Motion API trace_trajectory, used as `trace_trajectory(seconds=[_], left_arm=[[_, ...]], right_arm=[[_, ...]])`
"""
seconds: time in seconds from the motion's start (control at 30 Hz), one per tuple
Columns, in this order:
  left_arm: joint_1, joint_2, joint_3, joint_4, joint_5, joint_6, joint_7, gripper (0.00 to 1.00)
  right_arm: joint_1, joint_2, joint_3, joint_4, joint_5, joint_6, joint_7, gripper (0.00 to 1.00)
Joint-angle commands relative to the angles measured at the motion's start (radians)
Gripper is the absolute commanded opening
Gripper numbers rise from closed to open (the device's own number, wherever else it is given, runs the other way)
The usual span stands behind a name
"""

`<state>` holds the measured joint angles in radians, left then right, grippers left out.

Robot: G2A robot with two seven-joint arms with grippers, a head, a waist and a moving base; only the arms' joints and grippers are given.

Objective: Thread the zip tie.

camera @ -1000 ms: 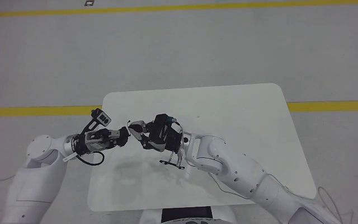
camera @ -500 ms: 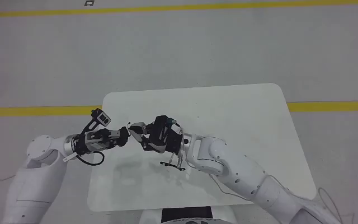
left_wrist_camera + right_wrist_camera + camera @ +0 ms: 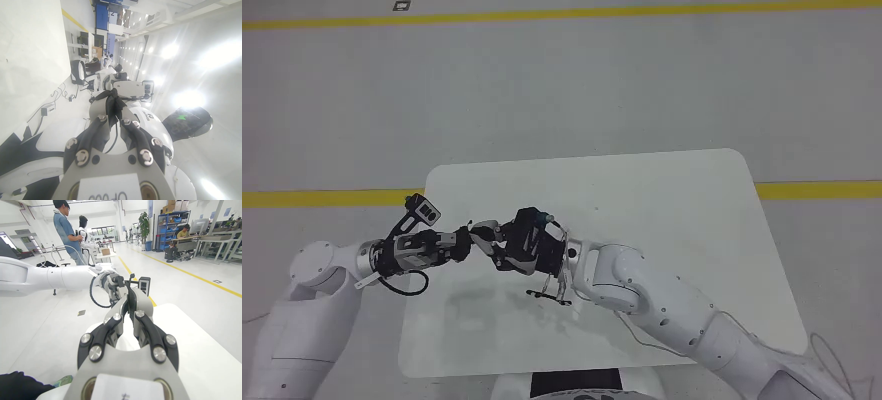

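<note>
Right claw (image 3: 129, 302) has edged closer to the left claw (image 3: 113, 106), above the left side of the white desk (image 3: 662, 200). Both claws are closed, pinching the black zip tie (image 3: 130, 281) in the air between them.

The top view looks down on the counter (image 3: 692, 200). Close behind left pincer (image 3: 112, 103) and right pincer (image 3: 129, 298), 2 wrist views face each other.
</note>
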<state>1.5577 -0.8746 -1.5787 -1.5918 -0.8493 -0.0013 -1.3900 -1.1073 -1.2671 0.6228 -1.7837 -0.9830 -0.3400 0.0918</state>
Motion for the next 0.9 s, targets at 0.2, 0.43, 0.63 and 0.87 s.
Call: trace_trajectory(seconds=[0.2,0.43,0.63,0.87], left_arm=[[0.000,0.000,0.000,0.000,0.000,0.000,0.000,0.00],[0.000,0.000,0.000,0.000,0.000,0.000,0.000,0.00],[0.000,0.000,0.000,0.000,0.000,0.000,0.000,0.00],[0.000,0.000,0.000,0.000,0.000,0.000,0.000,0.00]], right_arm=[[0.011,-0.003,-0.014,0.012,0.007,0.000,0.000,0.00],[0.009,-0.003,-0.011,0.016,0.014,0.000,0.001,0.00],[0.010,-0.003,-0.012,0.017,0.018,0.000,0.006,0.00],[0.001,-0.001,-0.004,0.017,0.016,0.000,0.013,0.00]])
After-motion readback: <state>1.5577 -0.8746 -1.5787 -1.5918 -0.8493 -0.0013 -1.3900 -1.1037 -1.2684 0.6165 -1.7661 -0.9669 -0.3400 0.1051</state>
